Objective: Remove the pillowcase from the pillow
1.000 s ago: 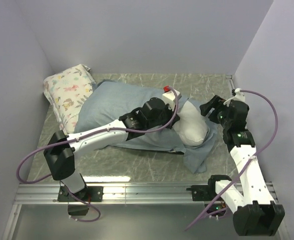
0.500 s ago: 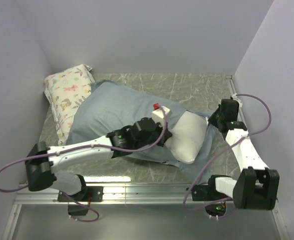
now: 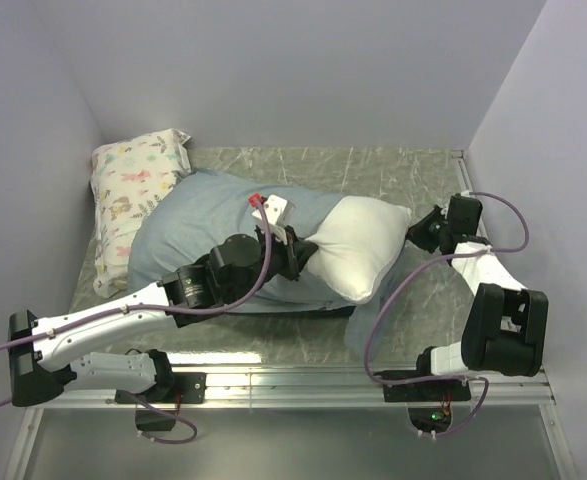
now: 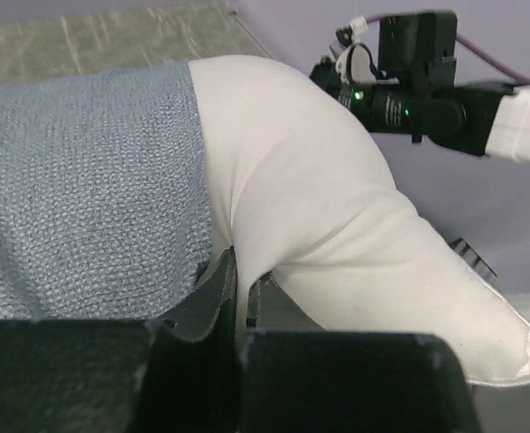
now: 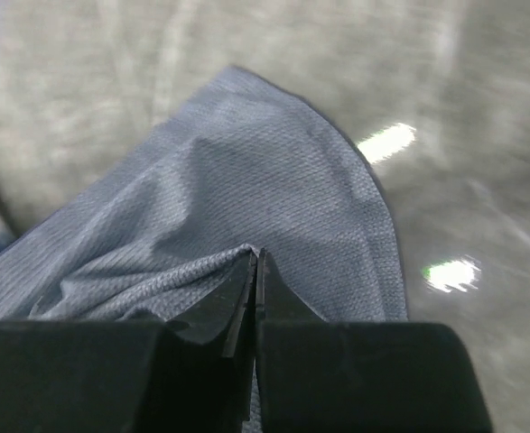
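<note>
Right hand pinches pillowcase; pillow partly hidden inside it.

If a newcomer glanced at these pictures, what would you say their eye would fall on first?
The white pillow bulging half out of the blue pillowcase in the middle of the table. The left gripper pinches the pillow at the case's mouth, while the right gripper, on the right, is shut on the pillowcase's loose edge. A floral pillow lies in the far left corner.
</note>
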Robot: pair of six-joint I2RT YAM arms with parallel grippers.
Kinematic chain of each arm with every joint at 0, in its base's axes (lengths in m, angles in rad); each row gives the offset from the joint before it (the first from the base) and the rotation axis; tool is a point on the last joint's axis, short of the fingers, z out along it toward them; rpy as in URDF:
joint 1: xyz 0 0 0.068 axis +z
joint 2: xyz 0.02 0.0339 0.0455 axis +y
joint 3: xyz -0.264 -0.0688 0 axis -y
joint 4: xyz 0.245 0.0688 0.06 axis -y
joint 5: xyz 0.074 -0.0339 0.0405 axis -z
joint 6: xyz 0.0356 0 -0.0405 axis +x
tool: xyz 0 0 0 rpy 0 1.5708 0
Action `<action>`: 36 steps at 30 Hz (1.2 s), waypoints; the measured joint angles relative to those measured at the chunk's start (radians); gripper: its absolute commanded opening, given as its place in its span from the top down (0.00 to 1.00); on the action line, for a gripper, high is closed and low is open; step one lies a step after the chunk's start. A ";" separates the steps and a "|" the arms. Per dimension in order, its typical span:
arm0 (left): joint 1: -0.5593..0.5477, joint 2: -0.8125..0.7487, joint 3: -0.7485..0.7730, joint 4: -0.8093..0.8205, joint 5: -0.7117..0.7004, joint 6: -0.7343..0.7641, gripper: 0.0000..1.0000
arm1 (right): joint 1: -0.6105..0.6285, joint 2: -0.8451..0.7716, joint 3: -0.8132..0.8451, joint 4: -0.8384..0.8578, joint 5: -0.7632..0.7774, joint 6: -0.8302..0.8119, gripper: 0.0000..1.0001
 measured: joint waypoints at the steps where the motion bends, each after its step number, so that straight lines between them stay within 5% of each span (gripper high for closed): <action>1: 0.000 0.007 0.017 0.002 -0.011 0.004 0.99 | -0.004 0.001 -0.002 0.027 -0.031 0.012 0.95; 7: 0.006 0.182 0.269 0.023 -0.135 0.085 1.00 | 0.002 -0.042 -0.054 0.181 -0.145 0.064 0.89; 15: 0.046 0.511 0.618 0.040 -0.185 0.159 1.00 | 0.087 -0.241 -0.085 0.171 -0.130 0.066 0.84; 20: 0.076 0.615 0.711 0.037 -0.163 0.155 0.99 | 0.141 -0.375 -0.153 0.125 -0.028 0.082 0.59; 36: 0.103 0.708 0.655 0.102 -0.017 0.076 1.00 | 0.313 -0.875 -0.227 -0.270 0.136 0.190 0.34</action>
